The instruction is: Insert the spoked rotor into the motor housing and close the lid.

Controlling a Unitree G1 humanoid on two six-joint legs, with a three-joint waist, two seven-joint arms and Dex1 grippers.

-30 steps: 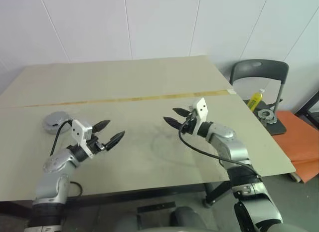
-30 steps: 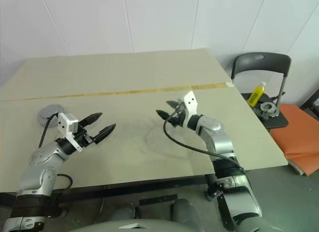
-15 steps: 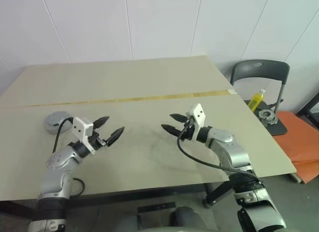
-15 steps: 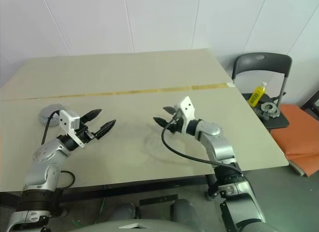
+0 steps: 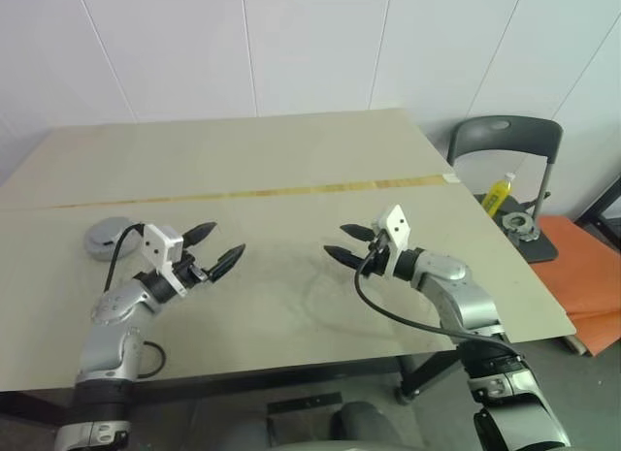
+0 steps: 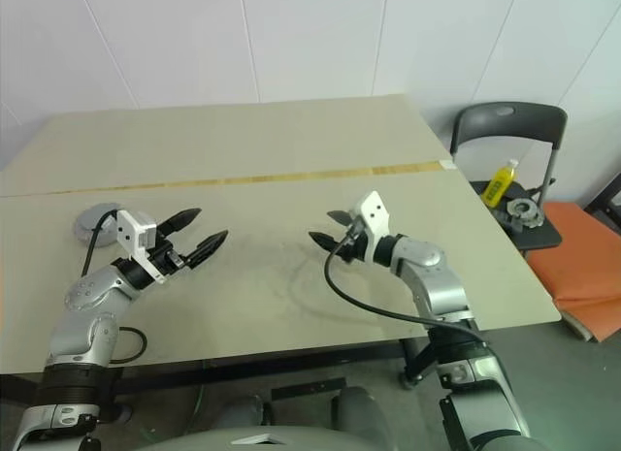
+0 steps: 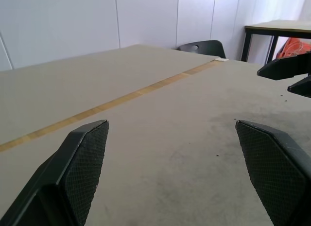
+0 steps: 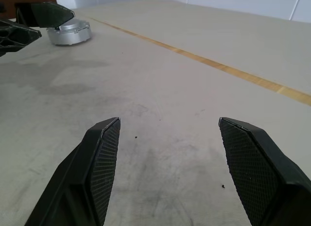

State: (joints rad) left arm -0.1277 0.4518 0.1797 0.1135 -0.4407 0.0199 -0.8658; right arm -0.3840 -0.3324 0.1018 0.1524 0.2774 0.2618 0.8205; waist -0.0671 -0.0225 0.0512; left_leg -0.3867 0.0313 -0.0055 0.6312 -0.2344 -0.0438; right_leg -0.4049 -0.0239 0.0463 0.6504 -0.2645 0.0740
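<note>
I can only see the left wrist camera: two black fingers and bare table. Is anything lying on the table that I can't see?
Observer: Yes. A round silver disc lies near the table's left edge, behind the left gripper.
Operator: Is my other claw holding something?
Observer: No. The right gripper is open and empty, over the middle of the table.
Operator: What's on the chair?
Observer: A yellow bottle and a small metal part sit on its seat.
</note>
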